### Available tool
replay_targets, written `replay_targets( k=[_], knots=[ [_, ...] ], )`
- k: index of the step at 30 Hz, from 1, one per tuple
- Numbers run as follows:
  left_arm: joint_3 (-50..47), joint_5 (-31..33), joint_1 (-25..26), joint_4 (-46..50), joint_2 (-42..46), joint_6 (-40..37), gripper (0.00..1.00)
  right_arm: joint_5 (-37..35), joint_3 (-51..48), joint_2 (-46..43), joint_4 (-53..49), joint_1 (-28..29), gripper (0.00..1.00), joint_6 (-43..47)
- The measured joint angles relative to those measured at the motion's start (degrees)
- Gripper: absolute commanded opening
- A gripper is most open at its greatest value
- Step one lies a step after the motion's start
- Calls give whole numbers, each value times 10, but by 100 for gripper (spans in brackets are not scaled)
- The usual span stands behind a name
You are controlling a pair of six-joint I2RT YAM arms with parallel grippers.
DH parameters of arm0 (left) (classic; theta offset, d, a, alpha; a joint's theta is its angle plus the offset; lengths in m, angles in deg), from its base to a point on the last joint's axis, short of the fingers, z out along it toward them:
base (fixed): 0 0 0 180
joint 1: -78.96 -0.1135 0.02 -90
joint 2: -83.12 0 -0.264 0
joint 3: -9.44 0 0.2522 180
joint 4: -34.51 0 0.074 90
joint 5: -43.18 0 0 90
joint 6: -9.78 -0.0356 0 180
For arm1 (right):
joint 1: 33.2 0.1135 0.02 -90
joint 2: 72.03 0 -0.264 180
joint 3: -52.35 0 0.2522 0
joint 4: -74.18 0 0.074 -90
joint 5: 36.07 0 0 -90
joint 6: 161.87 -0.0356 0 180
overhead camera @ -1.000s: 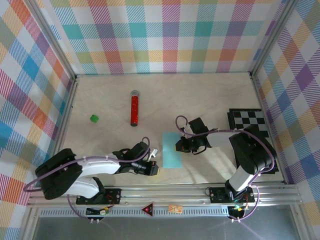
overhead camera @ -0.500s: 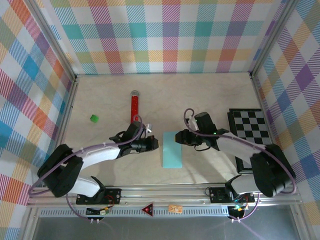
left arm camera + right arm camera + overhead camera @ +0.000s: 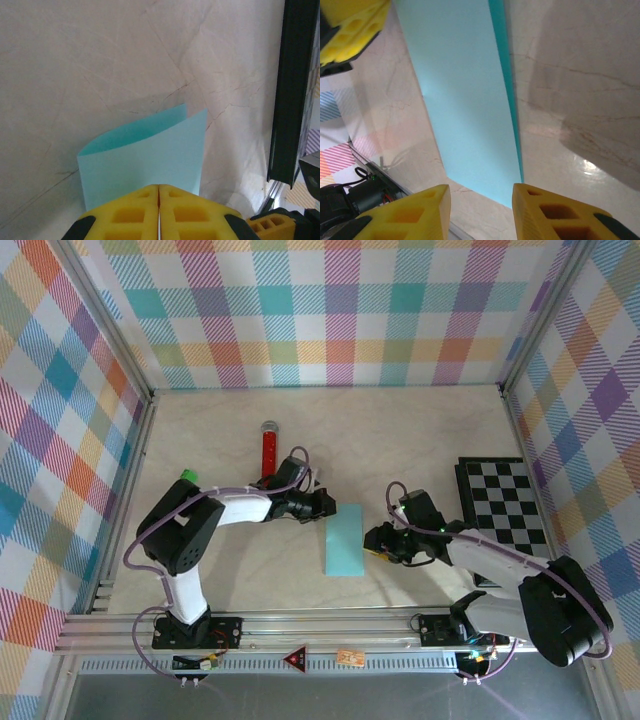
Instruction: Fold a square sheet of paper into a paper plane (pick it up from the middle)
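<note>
The folded paper (image 3: 345, 540) lay flat. The left gripper (image 3: 326, 503) sat closed at its far corner; the right gripper (image 3: 371, 540) stood open alongside.

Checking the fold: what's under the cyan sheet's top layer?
The square sheet of paper is doubled over: its own lower half peeks out beneath, resting on the table. Between the layers is hidden.

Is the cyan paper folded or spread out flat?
Folded: the cyan paper is a narrow rectangle from above, and the left wrist view shows two layers, slightly offset.
</note>
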Motion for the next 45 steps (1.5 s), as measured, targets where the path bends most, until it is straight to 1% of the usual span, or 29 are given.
replay_targets(
  k=[6, 10, 18, 27, 34, 44, 45],
  knots=[
    [24, -8, -2, 1, -13, -5, 9, 12, 0, 2, 1, 1, 44, -2],
    [26, -10, -8, -2, -29, -11, 9, 26, 0, 29, 9, 4, 45, -2],
    [6, 1, -9, -2, -39, -16, 9, 60, 4, 96, 31, 8, 46, 1],
    [2, 1, -9, -9, -38, -16, 10, 79, 14, 106, 50, 8, 46, 0],
    [1, 0, -9, -12, -38, -16, 10, 91, 32, 131, 83, 8, 42, -2],
    [-1, 0, -9, -18, -38, -16, 10, 90, 61, 200, 146, -7, 20, -1],
    [-1, -1, -9, -18, -38, -16, 10, 93, 63, 206, 149, -10, 20, 0]
  ],
)
